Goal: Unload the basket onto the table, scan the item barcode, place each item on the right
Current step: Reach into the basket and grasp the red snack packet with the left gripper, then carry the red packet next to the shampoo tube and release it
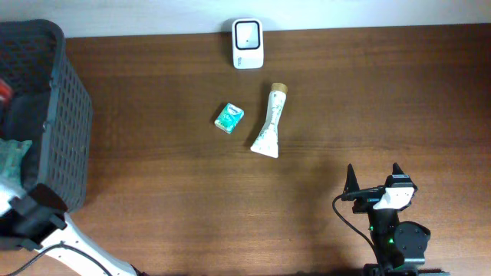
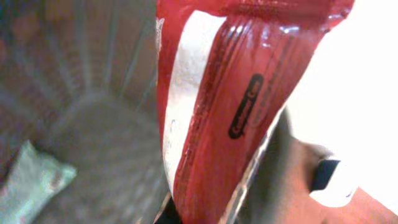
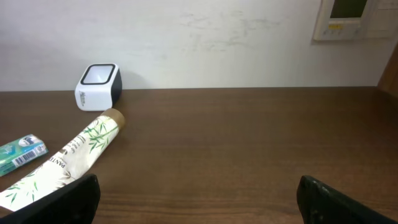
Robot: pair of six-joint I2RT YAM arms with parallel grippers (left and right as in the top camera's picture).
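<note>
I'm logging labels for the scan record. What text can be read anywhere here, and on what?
"PANTE", then unclear letters: on the white tube.
Gold print in a black oval on the red packet: too blurred.
Print on the green pack: too small.
Nothing legible on the scanner or wall panel.

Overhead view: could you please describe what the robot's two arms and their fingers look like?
The right arm is black, with a white block at the wrist, a small green light on its body and a thin black cable looping beside it. Its two fingers are black and pointed. The left arm shows a white link with black joint housings.
</note>
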